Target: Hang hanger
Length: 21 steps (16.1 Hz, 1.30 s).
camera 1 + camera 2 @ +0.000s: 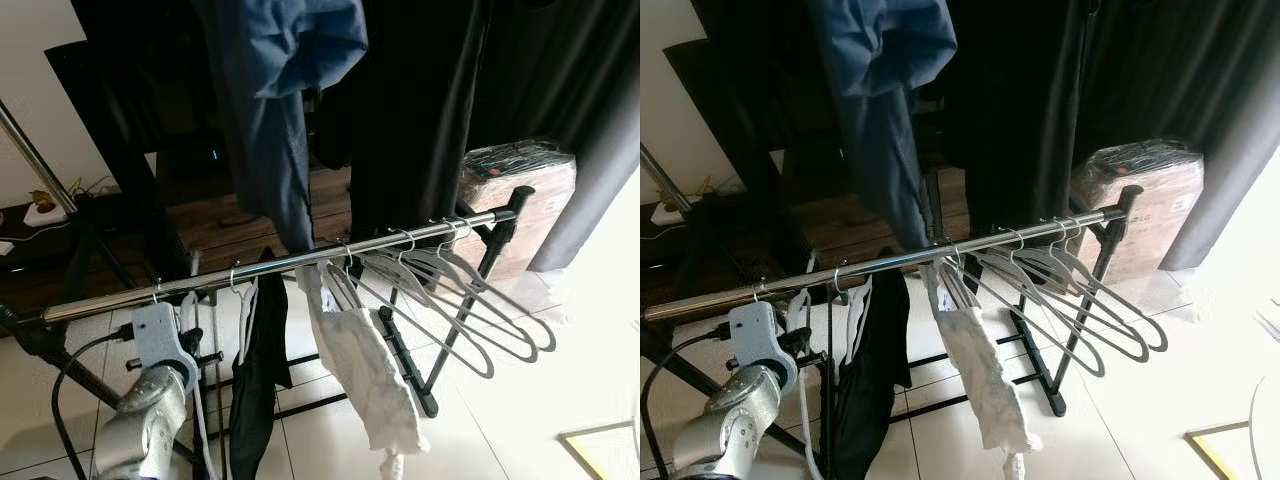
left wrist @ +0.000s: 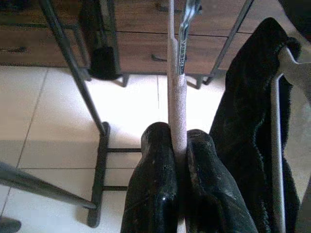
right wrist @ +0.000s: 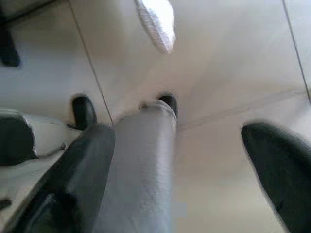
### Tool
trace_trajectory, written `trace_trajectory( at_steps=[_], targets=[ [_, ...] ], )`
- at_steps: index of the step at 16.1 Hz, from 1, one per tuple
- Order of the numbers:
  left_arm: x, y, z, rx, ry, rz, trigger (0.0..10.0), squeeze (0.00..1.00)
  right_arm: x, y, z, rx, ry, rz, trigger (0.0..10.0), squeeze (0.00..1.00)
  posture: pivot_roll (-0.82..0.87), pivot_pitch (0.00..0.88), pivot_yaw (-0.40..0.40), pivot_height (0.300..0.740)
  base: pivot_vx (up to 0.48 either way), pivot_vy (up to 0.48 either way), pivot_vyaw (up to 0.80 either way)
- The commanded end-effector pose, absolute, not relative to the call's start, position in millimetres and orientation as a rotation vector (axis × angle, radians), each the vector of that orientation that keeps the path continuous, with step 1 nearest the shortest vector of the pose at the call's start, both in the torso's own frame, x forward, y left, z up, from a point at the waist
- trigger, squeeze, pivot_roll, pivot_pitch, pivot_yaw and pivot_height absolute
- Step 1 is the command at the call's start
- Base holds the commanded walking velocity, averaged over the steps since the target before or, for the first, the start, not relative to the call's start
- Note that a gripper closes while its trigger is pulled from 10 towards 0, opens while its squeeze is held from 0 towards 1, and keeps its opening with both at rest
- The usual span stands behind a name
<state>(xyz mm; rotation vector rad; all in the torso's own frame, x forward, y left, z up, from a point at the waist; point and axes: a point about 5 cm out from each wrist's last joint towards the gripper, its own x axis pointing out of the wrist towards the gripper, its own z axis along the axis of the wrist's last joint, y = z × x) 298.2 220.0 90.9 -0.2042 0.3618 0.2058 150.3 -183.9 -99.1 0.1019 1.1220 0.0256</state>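
Left gripper (image 2: 179,145) fingers (image 2: 155,179) pinched tight on a grey hanger (image 2: 177,104) bar, under the rail's (image 1: 300,266) left end; right gripper (image 3: 177,138) fingers spread wide, holding nothing.

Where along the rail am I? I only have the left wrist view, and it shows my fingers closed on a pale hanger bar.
Observer: The left gripper holds the hanger near the left end of the chrome rail.
Operator: Is its hook over the rail?
Observer: In the left eye view a hook sits at the rail just above your wrist. It looks hooked on, though I can't be certain.
Operator: What hangs to my right?
Observer: A black garment, then a white cloth, then empty grey hangers bunched at the rail's right end.
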Motion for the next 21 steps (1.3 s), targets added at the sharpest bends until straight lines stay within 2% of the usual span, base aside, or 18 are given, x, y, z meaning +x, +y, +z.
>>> trace_trajectory(
  at_steps=[1, 4, 5, 8, 12, 13, 14, 18, 19, 21],
  targets=[
    [297, 226, 88, -0.203, 0.377, 0.227, 10.0, 0.0, 148, -175, -101, 0.109, 1.132, 0.033, 10.0, 0.0, -0.01, 0.089, 0.014, 0.74, 0.0, 0.0, 0.0],
    [299, 232, 91, -0.195, 0.364, 0.247, 10.0, 0.0, 158, -149, -99, 0.121, 1.121, 0.061, 10.0, 0.0, -0.01, 0.091, 0.013, 0.74, 0.0, 0.0, 0.0],
    [298, 234, 92, -0.192, 0.356, 0.256, 10.0, 1.0, 163, -139, -97, 0.126, 1.115, 0.071, 10.0, 0.0, 0.0, 0.092, 0.012, 0.74, 0.0, 0.0, 0.0],
    [296, 233, 95, -0.179, 0.325, 0.252, 10.0, 1.0, 167, -134, -96, 0.126, 1.11, 0.074, 10.0, 0.0, 0.0, 0.092, 0.013, 0.74, 0.0, 0.0, 0.0],
    [293, 226, 108, -0.153, 0.265, 0.221, 10.0, 1.0, 168, -144, -95, 0.119, 1.102, 0.05, 10.0, 0.0, 0.0, 0.093, 0.018, 0.74, 0.0, 0.0, 0.0],
    [290, 222, 111, -0.126, 0.25, 0.191, 10.0, 0.65, 172, -144, -94, 0.13, 1.094, 0.026, 10.0, 0.0, 0.0, 0.094, 0.019, 0.74, 0.0, 0.0, 0.0],
    [286, 220, 112, -0.093, 0.254, 0.172, 10.0, 0.0, 175, -145, -93, 0.171, 1.085, -0.019, 10.0, 0.0, 0.0, 0.095, 0.021, 0.74, 0.0, 0.0, 0.0],
    [268, 224, 111, -0.038, 0.271, 0.176, 10.0, 0.0, 183, -146, -89, 0.28, 1.054, -0.131, 10.0, 0.0, 0.01, 0.096, 0.028, 0.74, 0.0, 0.0, 0.0],
    [256, 225, 112, -0.011, 0.275, 0.178, 10.0, 0.0, 146, -198, -99, 0.249, 1.089, -0.186, 10.0, 0.0, 0.02, 0.095, 0.028, 0.74, 0.0, 0.0, 0.0],
    [247, 225, 112, -0.003, 0.272, 0.169, 10.0, 0.0, 140, -207, -100, 0.238, 1.097, -0.204, 10.0, 0.0, 0.03, 0.095, 0.028, 0.74, 0.0, 0.0, 0.0]
  ],
)
